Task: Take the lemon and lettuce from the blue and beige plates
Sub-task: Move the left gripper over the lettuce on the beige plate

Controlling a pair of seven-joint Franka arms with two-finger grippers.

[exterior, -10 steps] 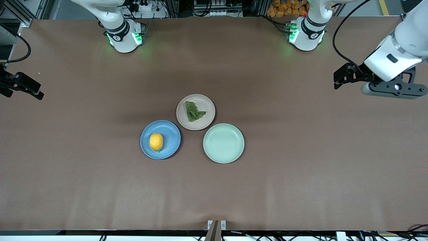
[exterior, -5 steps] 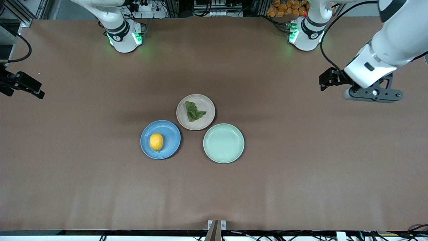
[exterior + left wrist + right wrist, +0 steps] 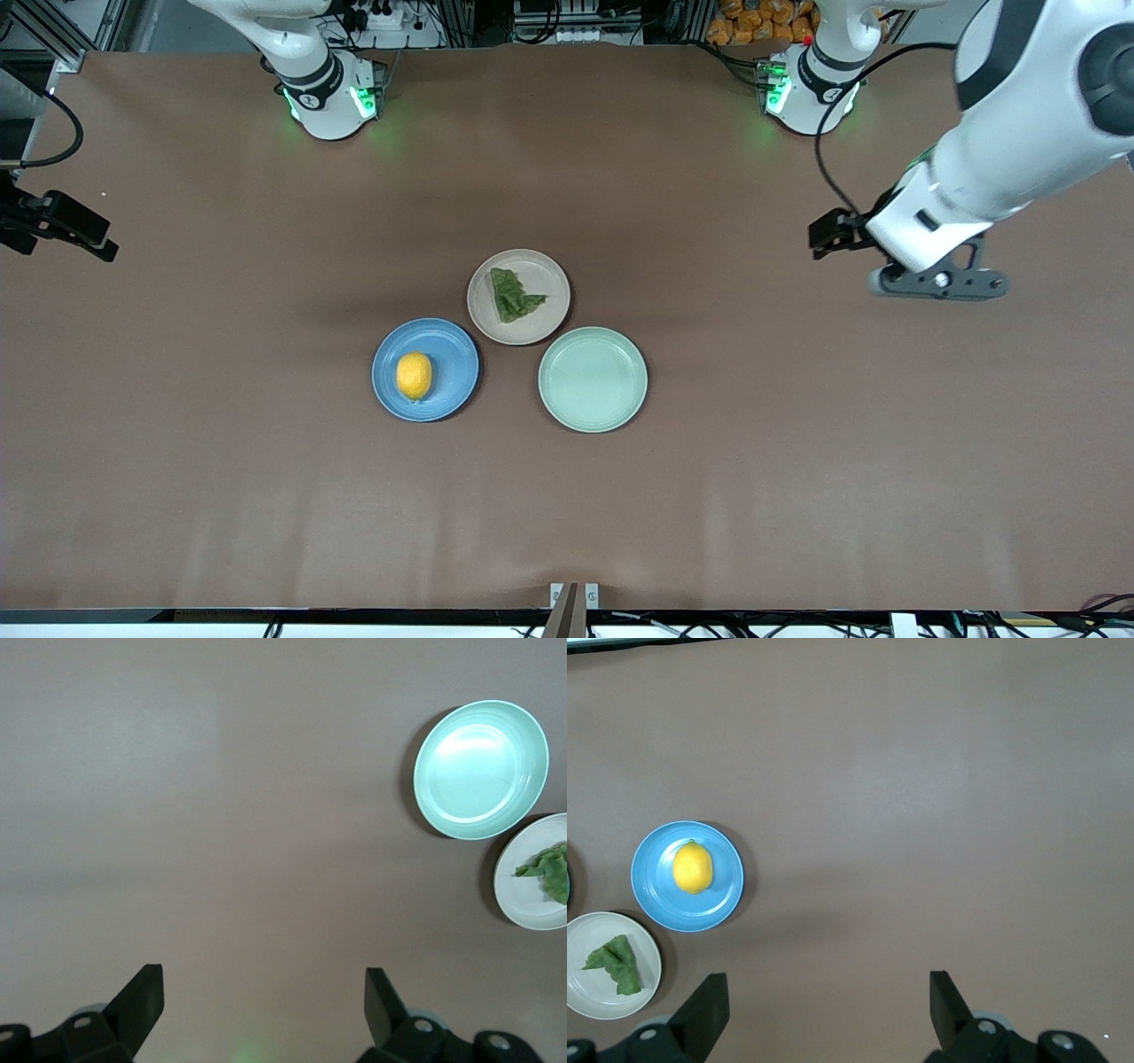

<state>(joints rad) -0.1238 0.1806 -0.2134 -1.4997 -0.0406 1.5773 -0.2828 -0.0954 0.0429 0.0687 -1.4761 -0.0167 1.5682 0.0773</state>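
Observation:
The yellow lemon [image 3: 414, 375] lies on the blue plate [image 3: 452, 354]. The dark-green lettuce [image 3: 514, 294] lies on the beige plate [image 3: 543, 319], which touches the blue plate on the side farther from the front camera. My left gripper [image 3: 937, 283] hangs over bare table toward the left arm's end, well apart from the plates. In the left wrist view it [image 3: 263, 1001] is open and empty. My right gripper [image 3: 828, 1001] is open and empty over bare table. The right wrist view shows the lemon [image 3: 693, 867], the blue plate [image 3: 722, 895] and the lettuce [image 3: 616, 961].
An empty mint-green plate [image 3: 593, 379] sits beside the blue and beige plates, toward the left arm's end; it also shows in the left wrist view [image 3: 481, 769]. A black part of the right arm's hand [image 3: 62, 229] shows at the table's edge. Brown table [image 3: 797, 461] surrounds the plates.
My left arm has swung in from the table's end toward the plates, and its gripper has come nearer the middle. The right arm, the plates and the food have not moved.

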